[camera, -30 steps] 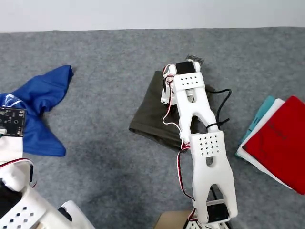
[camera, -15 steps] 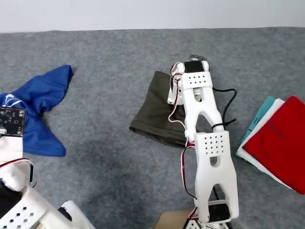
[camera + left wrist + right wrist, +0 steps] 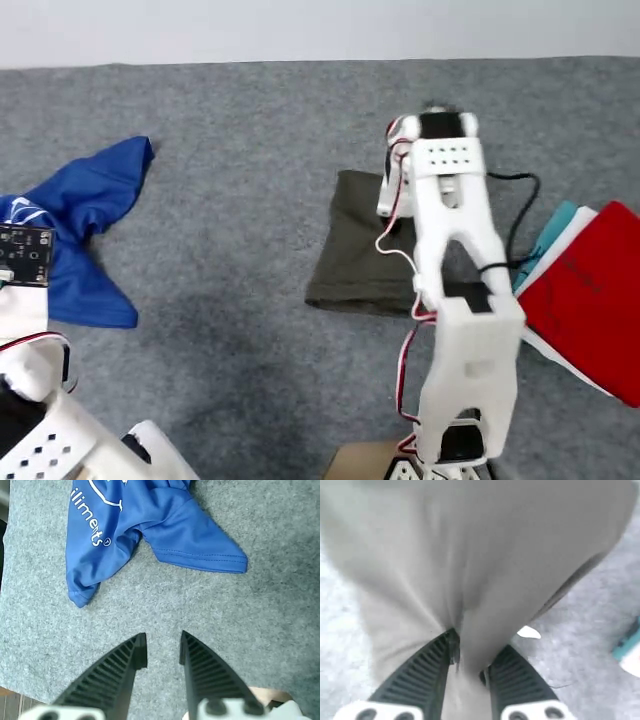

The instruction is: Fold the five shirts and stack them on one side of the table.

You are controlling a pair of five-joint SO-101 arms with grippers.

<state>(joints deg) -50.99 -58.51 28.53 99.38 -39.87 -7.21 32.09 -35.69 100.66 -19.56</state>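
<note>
While my right jaws pinch the olive shirt (image 3: 365,240), whose visible part runs front-to-back on the grey felt table (image 3: 230,300), my left jaws hang narrowly parted.

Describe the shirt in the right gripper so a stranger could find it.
On the grey table, look between the crumpled blue shirt at the left and the red-topped stack at the right. The folded shirt pinched by the right gripper is the only olive one.

Grey table (image 3: 230,150): blue shirt (image 3: 85,215), olive shirt (image 3: 360,250)

Wide gap between blue shirt (image 3: 90,200), olive shirt (image 3: 360,250)
</note>
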